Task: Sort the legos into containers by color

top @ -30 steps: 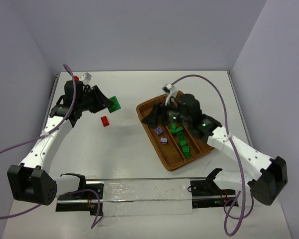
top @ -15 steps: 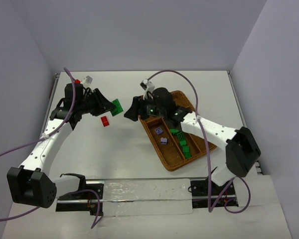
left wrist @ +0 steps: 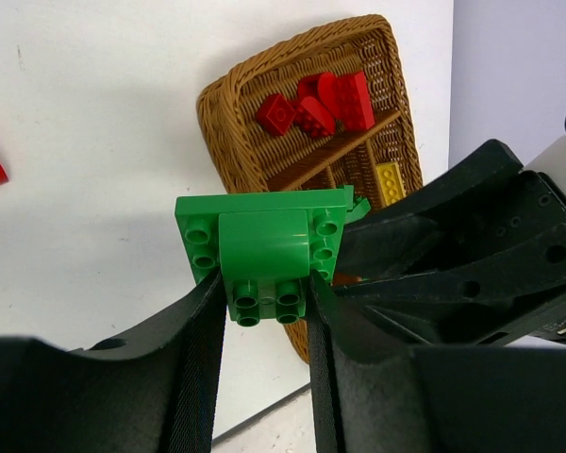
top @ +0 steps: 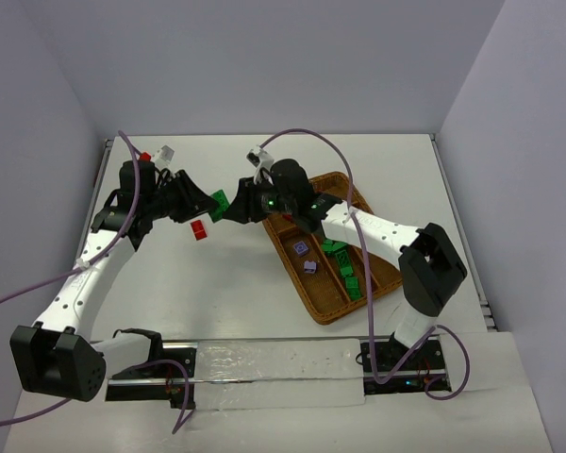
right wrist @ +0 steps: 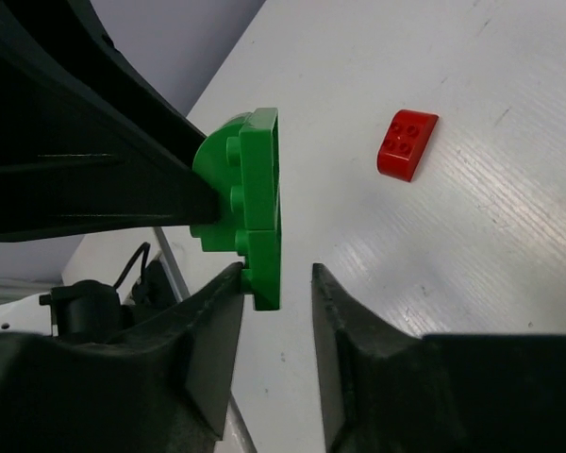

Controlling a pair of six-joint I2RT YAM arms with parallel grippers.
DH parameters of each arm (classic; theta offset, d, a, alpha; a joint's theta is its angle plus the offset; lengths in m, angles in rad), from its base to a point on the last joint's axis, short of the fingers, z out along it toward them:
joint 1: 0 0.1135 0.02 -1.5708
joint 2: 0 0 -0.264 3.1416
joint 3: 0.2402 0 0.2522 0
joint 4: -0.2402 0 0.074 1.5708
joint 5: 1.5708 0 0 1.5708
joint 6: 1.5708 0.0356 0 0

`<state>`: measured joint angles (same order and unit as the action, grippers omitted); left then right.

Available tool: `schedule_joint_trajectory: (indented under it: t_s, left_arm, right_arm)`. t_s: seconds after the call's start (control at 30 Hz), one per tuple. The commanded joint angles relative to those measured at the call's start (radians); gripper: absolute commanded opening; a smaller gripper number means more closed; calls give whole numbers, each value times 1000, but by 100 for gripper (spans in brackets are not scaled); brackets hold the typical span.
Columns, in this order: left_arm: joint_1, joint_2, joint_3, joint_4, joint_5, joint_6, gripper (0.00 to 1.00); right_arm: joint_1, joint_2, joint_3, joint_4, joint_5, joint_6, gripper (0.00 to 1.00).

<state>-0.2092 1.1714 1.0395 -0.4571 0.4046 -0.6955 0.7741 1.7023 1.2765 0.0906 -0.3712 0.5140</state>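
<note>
1. Mid-air meeting above the worktop: the left gripper has its jaws clamped on a green clump, a flat plate with a brick on it. It holds the clump by the brick, left of centre in the overhead view.
2. The right gripper meets it from the tray side. Its jaws are narrow and straddle the plate's edge, with one finger touching and the other just apart, so they are not yet clamped.
3. The wicker tray, right of centre, already holds most of the sorting. Red legos fill the crosswise section and green legos line one long slot. Purple legos sit in the slot beside them, and a yellow lego shows in another.
4. Left to do, as far as the views show: the green clump is not yet in the tray. One red brick lies on the worktop just below the clump in the overhead frame, well apart from the tray. The job looks close to finished.
</note>
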Motion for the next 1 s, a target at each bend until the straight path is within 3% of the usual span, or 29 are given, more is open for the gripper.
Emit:
schedule_joint_trajectory:
  t_s: [0.0,0.1,0.17,0.2,0.5,0.97]
  left_arm:
    - [2,-35,4,5,25,10,0]
    - [1,-32,5,-5,19,14,0]
    - [2,-30,5,-10,13,18,0]
    - [2,-30,5,-12,10,21,0]
    - [8,-35,32,-44,-1,39,0]
    - [30,-26,63,-122,5,96,0]
  right_arm:
    - [10,16,55,60,-29,8,36]
    - [11,12,45,73,-41,11,22]
    - [11,8,39,71,-35,9,4]
    - [10,5,35,70,-33,9,0]
    - [6,13,-15,88,-30,-9,0]
    - [-27,74,-72,228,-147,74,0]
